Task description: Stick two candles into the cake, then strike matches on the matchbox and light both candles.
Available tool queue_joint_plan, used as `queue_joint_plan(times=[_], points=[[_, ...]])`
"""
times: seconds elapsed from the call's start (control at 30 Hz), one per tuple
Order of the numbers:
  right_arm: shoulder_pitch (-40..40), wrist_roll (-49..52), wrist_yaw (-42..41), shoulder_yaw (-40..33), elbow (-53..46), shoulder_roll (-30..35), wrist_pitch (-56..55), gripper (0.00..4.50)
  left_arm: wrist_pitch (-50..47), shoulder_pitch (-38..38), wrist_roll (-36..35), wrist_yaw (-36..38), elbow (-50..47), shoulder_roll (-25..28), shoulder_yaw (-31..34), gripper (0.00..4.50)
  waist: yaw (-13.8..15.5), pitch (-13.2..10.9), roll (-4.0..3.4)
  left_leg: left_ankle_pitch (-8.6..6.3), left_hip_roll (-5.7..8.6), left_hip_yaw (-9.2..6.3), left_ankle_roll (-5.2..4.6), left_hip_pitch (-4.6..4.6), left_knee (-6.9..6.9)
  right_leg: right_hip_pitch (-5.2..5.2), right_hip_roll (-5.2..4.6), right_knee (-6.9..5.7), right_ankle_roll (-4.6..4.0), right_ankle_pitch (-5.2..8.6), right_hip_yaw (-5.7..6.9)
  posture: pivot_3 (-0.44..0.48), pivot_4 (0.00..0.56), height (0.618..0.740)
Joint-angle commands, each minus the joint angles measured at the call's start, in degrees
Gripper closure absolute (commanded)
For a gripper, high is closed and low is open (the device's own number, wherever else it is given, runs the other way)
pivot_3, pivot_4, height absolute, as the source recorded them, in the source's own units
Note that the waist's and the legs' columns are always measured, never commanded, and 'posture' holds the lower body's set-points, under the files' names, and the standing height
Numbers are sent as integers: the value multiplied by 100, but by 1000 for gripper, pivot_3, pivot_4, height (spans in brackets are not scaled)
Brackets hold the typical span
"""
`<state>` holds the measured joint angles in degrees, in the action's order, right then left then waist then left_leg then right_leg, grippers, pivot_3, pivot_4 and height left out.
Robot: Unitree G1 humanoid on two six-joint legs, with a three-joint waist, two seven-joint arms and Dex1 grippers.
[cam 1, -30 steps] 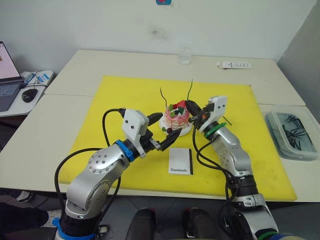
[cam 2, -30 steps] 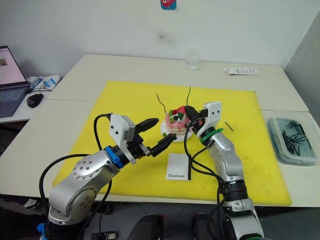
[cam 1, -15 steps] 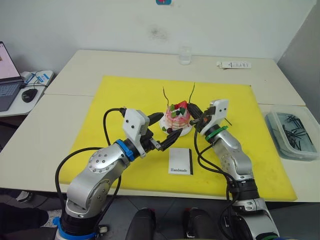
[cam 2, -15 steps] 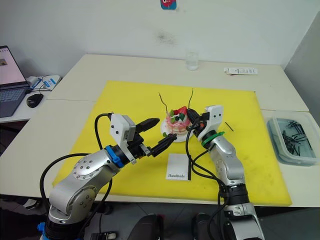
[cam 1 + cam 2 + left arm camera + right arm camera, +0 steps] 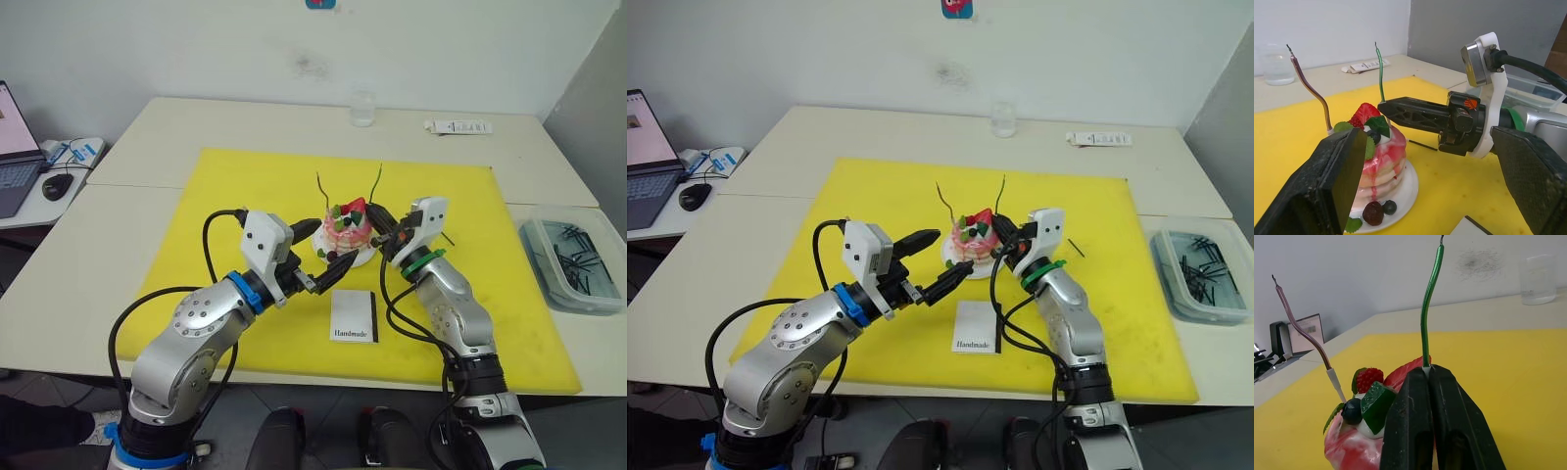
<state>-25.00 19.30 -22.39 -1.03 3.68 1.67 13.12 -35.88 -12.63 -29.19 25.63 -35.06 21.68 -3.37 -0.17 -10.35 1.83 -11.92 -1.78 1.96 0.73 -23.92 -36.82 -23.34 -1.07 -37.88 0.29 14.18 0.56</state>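
Two candles stand in the cake (image 5: pixel 348 227): the purple candle (image 5: pixel 1312 93) free, the green candle (image 5: pixel 1427 313) pinched at its base by my right claw (image 5: pixel 1429 382). My left claw (image 5: pixel 315 257) hangs wide beside the plate. Risk: releasing carelessly could tilt the candle; matchbox (image 5: pixel 354 316) untouched on the yellow surface (image 5: pixel 245 186)

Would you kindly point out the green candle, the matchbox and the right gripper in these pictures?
green candle (image 5: pixel 1428 308): right wrist view, mid-stem.
matchbox (image 5: pixel 353 316): left eye view, white top face.
right gripper (image 5: pixel 1429 382): right wrist view, where the fingertips meet at the candle's base.
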Motion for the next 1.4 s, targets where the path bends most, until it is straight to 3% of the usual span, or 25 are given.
queue_joint_plan(times=[0.03,0.9,1.0,1.1,1.4], points=[[45,83,-4,-50,-218,7,-37,4448,27,-89,-67,8,-55,-13,53,0,0,0,0,0,0,0,0,0,0,0,0,0,0,0,0,0,150,740],[123,31,-91,20,-228,64,-149,4448,84,-107,-32,28,-11,-45,16,0,0,0,0,0,-1,0,0,0,2,0,-1,2,-1,0,0,0,150,740],[87,23,-72,43,-266,52,-141,3878,86,-120,-32,33,-1,-47,9,0,0,0,0,0,-1,0,0,0,2,0,-1,3,-1,1,0,0,150,740],[67,27,-59,51,-291,47,-134,2892,79,-119,-31,30,-12,-53,1,0,0,0,0,0,0,0,0,-4,3,-2,-1,4,-1,1,0,0,150,740],[87,84,-102,20,-422,133,-80,2892,77,-126,-26,38,2,-49,7,0,0,-1,-1,0,0,0,0,-5,5,-4,-1,7,-1,1,0,0,150,740]])
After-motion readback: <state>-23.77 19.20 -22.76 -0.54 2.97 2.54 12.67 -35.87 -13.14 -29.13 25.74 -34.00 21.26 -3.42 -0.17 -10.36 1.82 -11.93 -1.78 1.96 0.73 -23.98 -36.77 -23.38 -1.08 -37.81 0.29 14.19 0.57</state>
